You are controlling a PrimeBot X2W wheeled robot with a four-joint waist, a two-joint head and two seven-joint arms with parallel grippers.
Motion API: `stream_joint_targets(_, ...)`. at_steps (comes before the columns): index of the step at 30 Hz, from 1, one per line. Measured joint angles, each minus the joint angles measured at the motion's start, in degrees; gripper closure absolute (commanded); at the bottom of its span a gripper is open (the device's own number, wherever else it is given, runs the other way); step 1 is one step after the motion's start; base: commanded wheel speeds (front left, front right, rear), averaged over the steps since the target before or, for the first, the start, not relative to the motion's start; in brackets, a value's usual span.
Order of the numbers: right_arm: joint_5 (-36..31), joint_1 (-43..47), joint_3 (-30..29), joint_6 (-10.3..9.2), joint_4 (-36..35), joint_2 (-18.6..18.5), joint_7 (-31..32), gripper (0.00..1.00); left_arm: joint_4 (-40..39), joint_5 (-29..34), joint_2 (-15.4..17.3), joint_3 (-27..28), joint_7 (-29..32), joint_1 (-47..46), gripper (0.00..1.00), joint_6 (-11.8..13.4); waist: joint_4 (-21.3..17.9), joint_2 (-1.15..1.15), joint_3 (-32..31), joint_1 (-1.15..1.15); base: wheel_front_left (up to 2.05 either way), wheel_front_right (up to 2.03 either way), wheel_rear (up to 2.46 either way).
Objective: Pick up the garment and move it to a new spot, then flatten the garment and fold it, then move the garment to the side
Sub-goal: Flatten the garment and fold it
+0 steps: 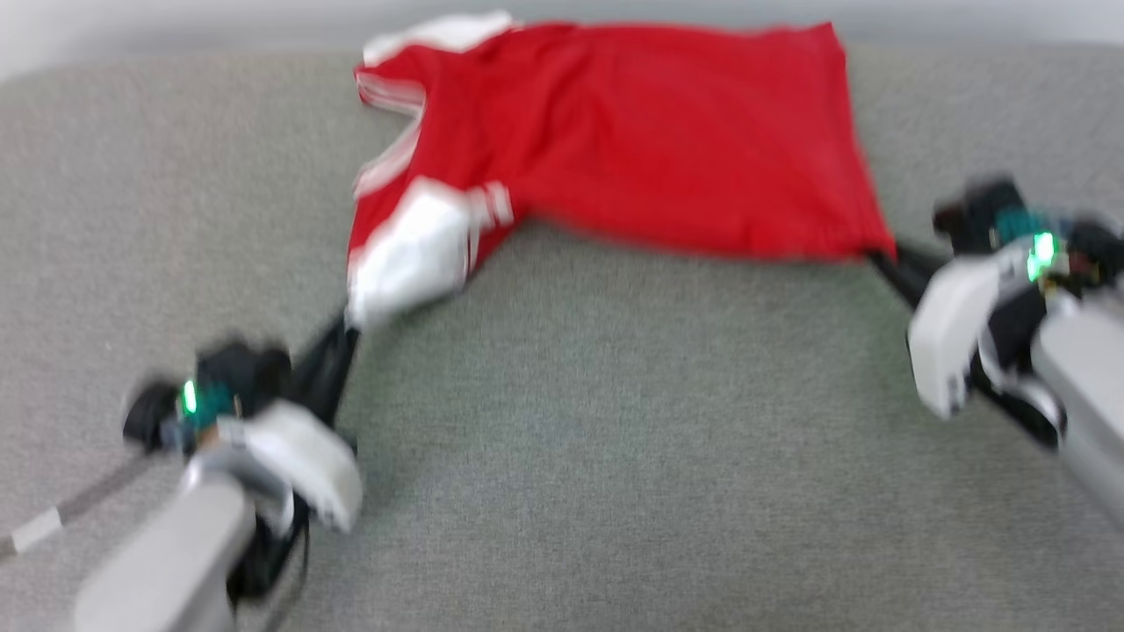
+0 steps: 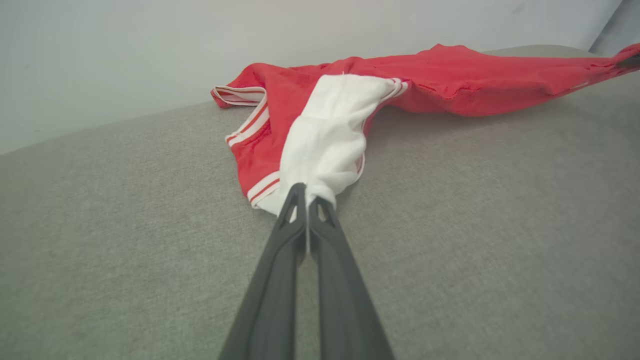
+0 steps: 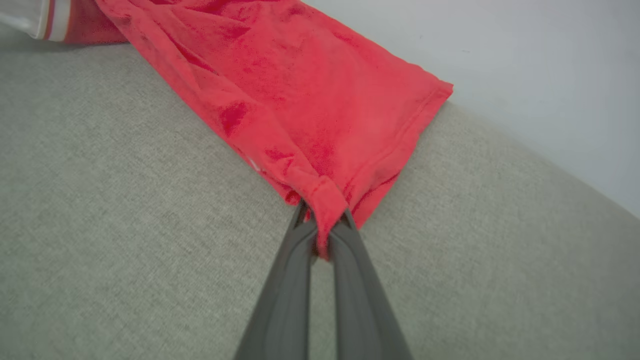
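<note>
"So, where is the garment (image 1: pixel 650 140) lying?"

"At 12 o'clock on the grey cloth surface (image 1: pixel 562 439), spread with plain red upward, its far edge near the pale wall (image 2: pixel 150 50). 1 white sleeve (image 2: pixel 330 125) trails down toward 7 o'clock."

"And the 2 grippers?"

"The left gripper (image 1: pixel 349 332), at 8 o'clock, has its dark fingers (image 2: pixel 280 260) pinched tight on the tip of that sleeve. The right gripper (image 1: pixel 881 261), at 3 o'clock, is clamped on the red hem corner (image 3: pixel 325 200), and the cloth bunches into a small fold between its fingers."

"Anything lying around them?"

"A thin grey cable (image 1: pixel 79 505) with a white tag runs from the left gripper at 8 o'clock, just beside the left forearm (image 1: pixel 167 562). Between the 2 arms the shirt's near edge looks raised a little off the surface, with a shadow under it."
</note>
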Motion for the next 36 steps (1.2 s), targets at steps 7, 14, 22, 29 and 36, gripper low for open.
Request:
stream_joint_targets(7,3.3,13.1,0.5,0.00,-5.2,-5.2,-0.6,1.00,-9.0,-3.8,3.4,-0.9,1.1,16.9,1.00,6.1,-0.5,0.00,-6.4,-0.01,0.00,0.00,0.00)
stream_joint_targets(14,5.0,27.3,-2.2,0.00,-10.1,-9.6,-1.5,1.00,-16.3,-8.4,4.6,-1.1,1.1,30.9,1.00,11.2,-0.5,0.00,-11.6,-0.01,0.00,0.00,0.00)
stream_joint_targets(22,5.3,41.9,-9.5,0.00,-16.4,-12.2,-0.5,1.00,-20.2,-12.4,5.1,-1.7,1.6,41.2,1.00,14.3,0.1,0.00,-14.7,-0.01,0.00,0.00,0.00)
stream_joint_targets(29,2.5,47.0,-19.7,0.00,-20.8,-11.2,2.0,1.00,-20.6,-10.5,5.8,-1.9,1.8,38.8,1.00,14.1,0.9,0.00,-14.8,0.00,0.00,0.00,0.00)
stream_joint_targets(36,-2.2,47.1,-29.8,0.00,-26.6,-9.5,6.4,1.00,-21.0,-5.5,8.1,-1.4,3.7,28.1,1.00,11.7,1.2,0.00,-13.4,0.00,0.00,0.00,0.00)
